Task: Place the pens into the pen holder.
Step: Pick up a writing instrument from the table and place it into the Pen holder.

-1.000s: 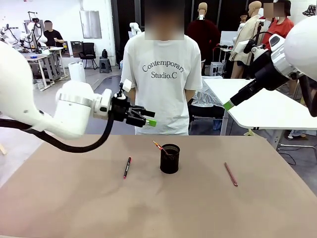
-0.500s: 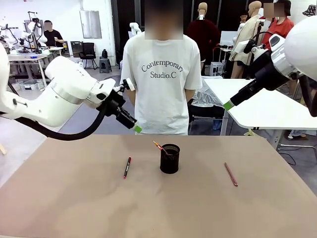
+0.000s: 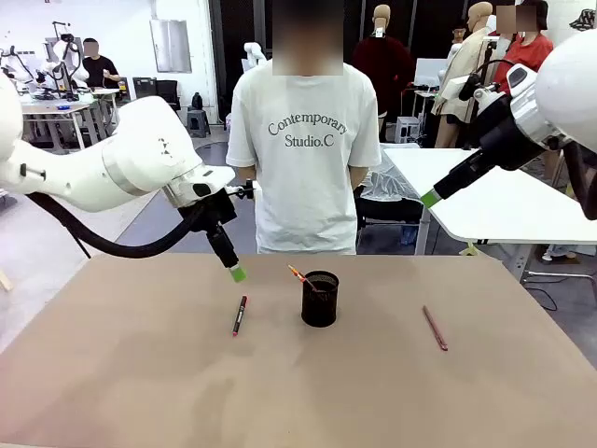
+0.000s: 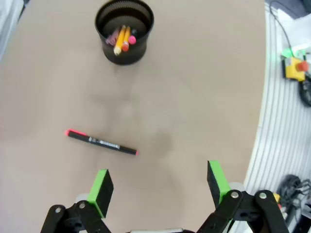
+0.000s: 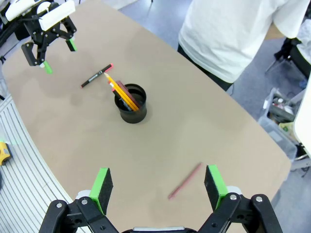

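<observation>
Front view: the small black cylindrical mesh pen holder (image 3: 320,301) stands mid-table on the brown table (image 3: 140,383). A yellow-orange pencil (image 3: 299,275) already leans out of it. The black pen with red ends (image 3: 240,315) lies flat on the holder's left. Its long axis runs roughly from the robot's side toward the person (image 3: 305,140). The left gripper (image 3: 235,271) hangs above this pen's far end, pointing down. It is seen edge-on here, so its opening is hard to read. The thin reddish-pink pen (image 3: 435,329) lies well to the holder's right. The right gripper (image 3: 431,198) is raised high above that side.

Left wrist view: the left gripper's green pads stand wide apart and hold nothing. The black pen lies ahead of them, between them and the holder. It runs nearly along the line from pad to pad, so a wrist turn probably comes before closing. This view also looks down into the holder, where the pencil and something pink rest inside.

Right wrist view: the right gripper's pads are also spread and empty, with the reddish-pink pen just ahead. The left arm is plainly the nearer one to the black pen.
</observation>
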`<state>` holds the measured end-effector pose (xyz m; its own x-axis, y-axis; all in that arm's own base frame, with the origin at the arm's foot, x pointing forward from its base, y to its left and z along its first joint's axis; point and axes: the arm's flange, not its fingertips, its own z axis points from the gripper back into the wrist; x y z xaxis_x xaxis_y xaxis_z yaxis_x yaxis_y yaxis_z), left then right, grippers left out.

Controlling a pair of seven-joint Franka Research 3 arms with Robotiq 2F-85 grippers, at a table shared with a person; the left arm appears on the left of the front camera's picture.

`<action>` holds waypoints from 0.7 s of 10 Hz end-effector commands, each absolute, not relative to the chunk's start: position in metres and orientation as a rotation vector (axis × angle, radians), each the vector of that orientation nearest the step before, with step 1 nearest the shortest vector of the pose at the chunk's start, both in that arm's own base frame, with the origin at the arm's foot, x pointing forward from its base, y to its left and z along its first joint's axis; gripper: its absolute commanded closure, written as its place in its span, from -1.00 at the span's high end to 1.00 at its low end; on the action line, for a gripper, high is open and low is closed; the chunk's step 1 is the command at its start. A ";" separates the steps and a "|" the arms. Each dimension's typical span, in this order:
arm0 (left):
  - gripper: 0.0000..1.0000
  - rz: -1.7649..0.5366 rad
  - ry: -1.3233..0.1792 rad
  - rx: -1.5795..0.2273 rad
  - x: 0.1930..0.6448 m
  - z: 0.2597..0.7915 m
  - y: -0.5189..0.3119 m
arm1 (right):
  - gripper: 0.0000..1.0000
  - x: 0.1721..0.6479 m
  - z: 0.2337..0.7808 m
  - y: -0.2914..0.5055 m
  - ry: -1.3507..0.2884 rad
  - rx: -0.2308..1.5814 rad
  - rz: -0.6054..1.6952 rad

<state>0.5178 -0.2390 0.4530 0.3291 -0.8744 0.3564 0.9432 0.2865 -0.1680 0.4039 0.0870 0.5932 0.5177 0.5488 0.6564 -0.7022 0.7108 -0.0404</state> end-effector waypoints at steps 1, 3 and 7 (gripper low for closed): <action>1.00 -1.185 -0.123 -0.316 0.531 0.455 -0.243 | 1.00 0.404 0.593 0.086 -0.697 0.253 0.762; 1.00 -1.144 -0.118 -0.267 0.539 0.438 -0.246 | 1.00 0.404 0.593 0.086 -0.697 0.253 0.762; 1.00 -1.170 -0.123 -0.299 0.531 0.438 -0.241 | 1.00 0.404 0.593 0.086 -0.697 0.253 0.762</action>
